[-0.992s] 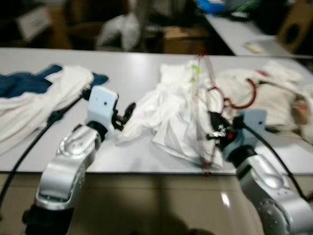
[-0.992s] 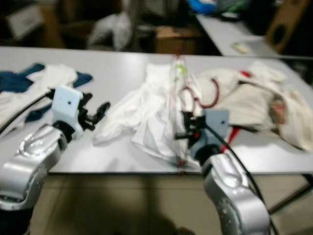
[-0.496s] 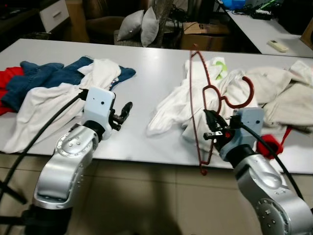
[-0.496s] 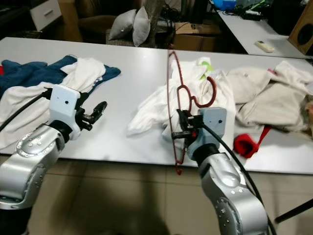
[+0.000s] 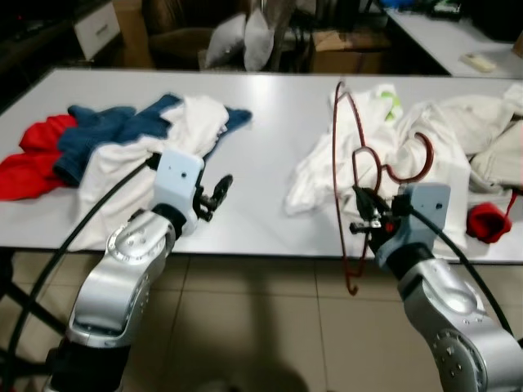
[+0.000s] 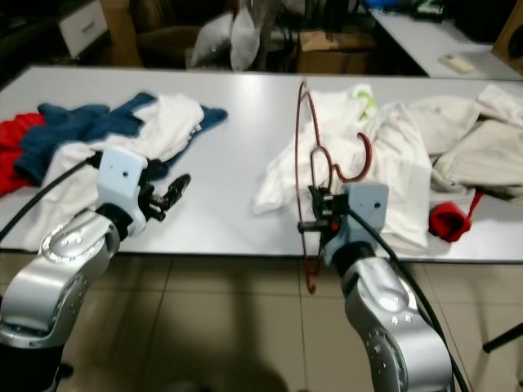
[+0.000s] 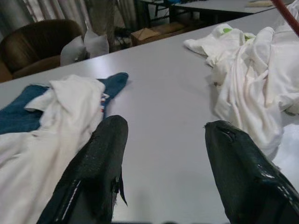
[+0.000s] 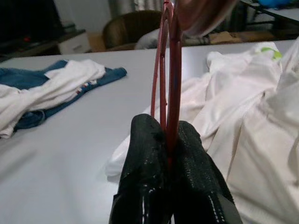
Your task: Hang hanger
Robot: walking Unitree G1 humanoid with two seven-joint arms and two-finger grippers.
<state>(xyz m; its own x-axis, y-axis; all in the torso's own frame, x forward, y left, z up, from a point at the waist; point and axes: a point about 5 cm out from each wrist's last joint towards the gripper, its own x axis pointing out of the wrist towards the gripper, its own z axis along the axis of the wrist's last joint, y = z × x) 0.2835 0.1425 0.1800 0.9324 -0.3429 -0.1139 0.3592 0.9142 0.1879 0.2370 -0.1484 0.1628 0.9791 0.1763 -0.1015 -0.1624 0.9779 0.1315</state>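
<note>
The right gripper point(image 6: 315, 214) is clamped on a red hanger point(image 6: 311, 167), its fingers point(image 8: 145, 186) pinched together on the wire. The hanger stands upright at the desk's point(image 5: 270, 122) near edge, off the surface, its lower end hanging below that edge and its hook curling over the white clothes point(image 5: 384, 143) behind it. The left gripper point(image 5: 214, 194) hovers over the near edge further left, fingers point(image 7: 100, 163) spread apart and holding nothing. Blue and white clothes point(image 5: 163, 131) lie toward the left end, a red garment point(image 5: 33, 163) beside them, and a small red item point(image 5: 488, 222) near the right end.
</note>
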